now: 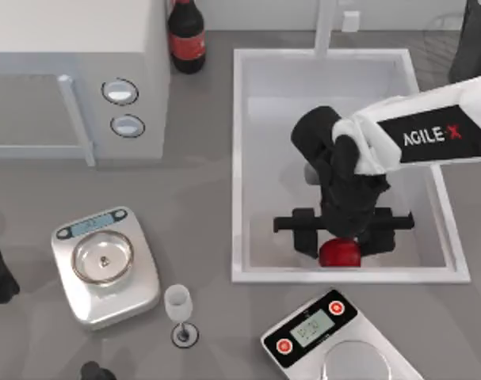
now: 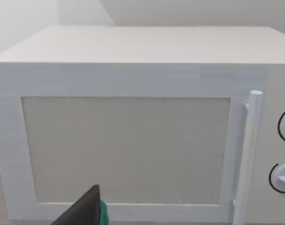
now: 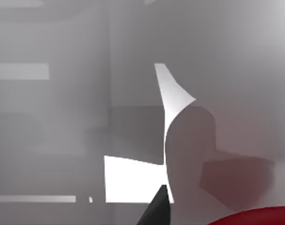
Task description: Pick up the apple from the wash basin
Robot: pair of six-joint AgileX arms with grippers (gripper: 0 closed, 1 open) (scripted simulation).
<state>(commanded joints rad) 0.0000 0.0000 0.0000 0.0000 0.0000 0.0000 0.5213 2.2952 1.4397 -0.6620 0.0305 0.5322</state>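
- Top view: the small glossy bright red apple (image 1: 339,253) lies in the lower right of the frame, on the floor of the large deep rectangular white wash basin (image 1: 238,166), close to the basin's lower wall.
- Top view: the right claw (image 1: 345,233), black and hung from the white AgileX arm that reaches in from the right edge, sits directly over the apple. Its two fingers spread left and right along a black crossbar, and the apple peeks out just below the middle of that bar. So the fruit lies straight under the claw, between the fingers, and the coming move does not look like a sideways shift.
- Top view: the fingers stand at the apple's two sides; whether they touch the apple I cannot tell.
- Top view: the left arm is parked at the left edge of the frame, well apart from the basin, so the right arm is far nearer.
- Left wrist view: the white boxy microwave (image 2: 133,140) faces the camera, and a dark fingertip of the left claw (image 2: 88,211) shows at the lower edge; how far it is open I cannot tell.
- Right wrist view: the apple's red curve (image 3: 255,218) rises at the lower right corner, just beside a dark fingertip (image 3: 156,211), against the grey basin wall.
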